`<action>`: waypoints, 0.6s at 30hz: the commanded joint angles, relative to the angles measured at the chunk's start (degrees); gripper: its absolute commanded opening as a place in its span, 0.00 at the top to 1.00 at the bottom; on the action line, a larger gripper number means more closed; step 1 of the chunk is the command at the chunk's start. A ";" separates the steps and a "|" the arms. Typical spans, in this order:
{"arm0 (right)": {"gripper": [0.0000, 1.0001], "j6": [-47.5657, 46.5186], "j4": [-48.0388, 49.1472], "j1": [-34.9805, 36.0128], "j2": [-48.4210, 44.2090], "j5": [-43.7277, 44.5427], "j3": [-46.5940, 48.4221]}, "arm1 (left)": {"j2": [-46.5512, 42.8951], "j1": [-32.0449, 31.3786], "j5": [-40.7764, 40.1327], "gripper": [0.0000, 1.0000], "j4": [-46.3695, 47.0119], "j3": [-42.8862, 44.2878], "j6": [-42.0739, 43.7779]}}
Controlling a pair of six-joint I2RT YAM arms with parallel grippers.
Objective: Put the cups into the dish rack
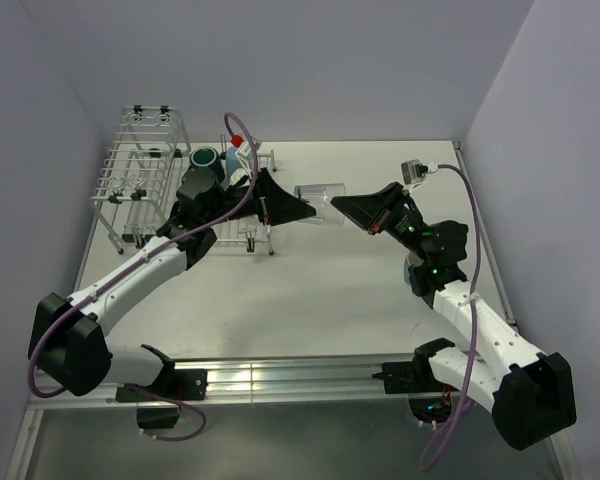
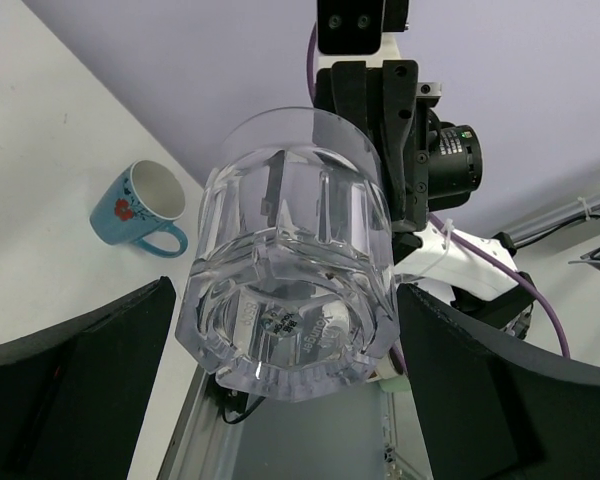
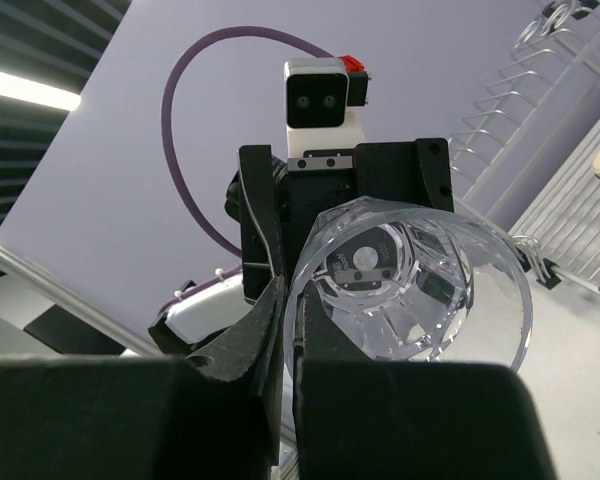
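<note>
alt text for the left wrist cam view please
A clear glass fills the frame, base toward the camera, its rim pinched by the right gripper beyond. The left gripper is open around it. A blue flowered mug sits on the white table at left.

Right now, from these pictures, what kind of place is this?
Probably a robot test cell, not a kitchen: a white table between plain walls, a left arm and a right arm mounted on a metal rail, and one wire dish rack.
</note>
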 commanded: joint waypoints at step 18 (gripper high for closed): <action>1.00 -5.89 0.14 2.88 -1.43 0.94 1.47 | 0.94 -1.75 -0.17 0.06 5.69 0.56 -2.73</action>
